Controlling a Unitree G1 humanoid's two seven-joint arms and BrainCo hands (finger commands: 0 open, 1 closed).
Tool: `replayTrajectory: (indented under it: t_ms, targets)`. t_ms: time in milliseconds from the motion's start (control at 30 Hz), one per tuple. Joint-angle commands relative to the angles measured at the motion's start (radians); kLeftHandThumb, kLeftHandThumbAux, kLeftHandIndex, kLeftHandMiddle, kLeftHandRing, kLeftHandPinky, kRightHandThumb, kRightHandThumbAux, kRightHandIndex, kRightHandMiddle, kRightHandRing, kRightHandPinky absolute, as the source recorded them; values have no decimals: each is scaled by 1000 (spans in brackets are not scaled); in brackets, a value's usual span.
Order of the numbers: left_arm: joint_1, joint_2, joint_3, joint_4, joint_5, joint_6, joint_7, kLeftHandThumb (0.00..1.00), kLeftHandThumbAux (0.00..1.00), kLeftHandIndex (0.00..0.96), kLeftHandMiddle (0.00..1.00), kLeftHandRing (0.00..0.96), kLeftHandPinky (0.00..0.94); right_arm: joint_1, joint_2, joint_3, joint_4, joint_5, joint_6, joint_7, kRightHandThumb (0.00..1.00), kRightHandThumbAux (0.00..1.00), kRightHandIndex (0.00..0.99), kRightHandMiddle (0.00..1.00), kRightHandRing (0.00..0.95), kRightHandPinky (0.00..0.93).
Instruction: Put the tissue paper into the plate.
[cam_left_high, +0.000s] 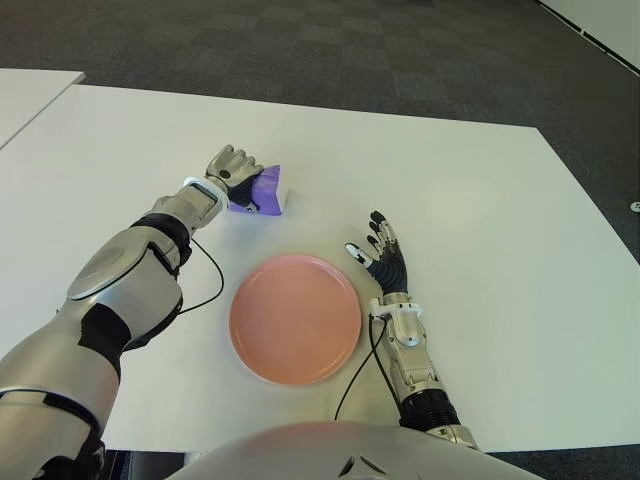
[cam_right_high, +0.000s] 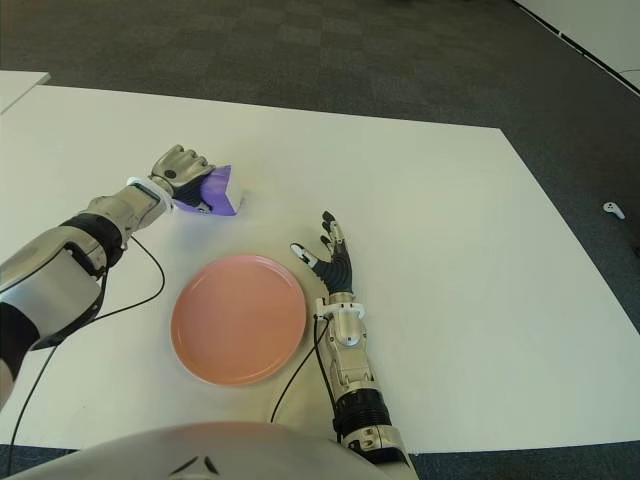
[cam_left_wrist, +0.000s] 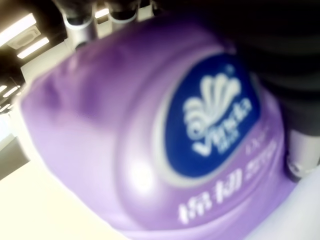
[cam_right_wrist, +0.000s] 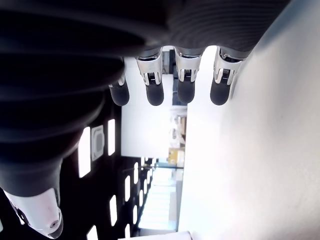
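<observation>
You had the left hand out toward the left half of the table, its metal fingers curled tight over the tissue paper pack. The pack sat on the tabletop, nearer the far edge than the near one, and just beyond the plate's far-left rim, with a strip of bare table between the two. In the left wrist view the pack filled nearly everything: a soft, glossy purple plastic wrapper, rounded and pillow-like, with a dark blue oval badge carrying a white fan-shaped logo and white lettering below it. From the head cameras one end of the pack showed white.

Your left arm lay across the left side of the table, and a thin black cable looped from it over the white surface, close to the plate's left edge.

The plate was round, shallow, smooth and salmon pink, set near the near edge at about the middle of the table, and it held nothing.

Just beside the plate's right rim you had the right hand, fingers extended and spread, gripping nothing; the right wrist view showed four straight fingers with dark tips beside the white tabletop. Another black cable ran alongside the right forearm, toward the near edge.

Beyond the table's far edge lay dark grey carpet.
</observation>
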Motion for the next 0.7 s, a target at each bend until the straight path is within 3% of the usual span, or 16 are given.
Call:
replayTrajectory:
  t_ms: [33,200,333,467,633,700]
  targets:
    - [48,-2,29,9,-29,-68,-8,950,650,387,507,522,721,132,7,0,91,10,115,9,155,655,0,0,0,0]
    - [5,20,110,3,-100,-120,-38,950,650,388,505,521,714,127,1,-6,94,15,120,16,163,654,0,0,0,0]
    - [-55,45,249,-27,-240,-231,-117,950,651,386,504,524,740,109,-10,-14,129,19,109,26,163,656,2,0,0,0]
    - [-86,60,323,-50,-313,-299,-179,950,652,384,503,526,763,117,-4,-10,110,16,120,25,163,663,2,0,0,0]
    - [-101,115,419,-154,-412,-484,-232,949,652,383,503,527,775,116,-2,-9,114,14,116,25,164,668,0,0,0,0]
    - [-54,142,465,-263,-478,-575,-272,949,652,383,503,527,778,111,-3,-9,119,11,113,23,163,668,0,0,0,0]
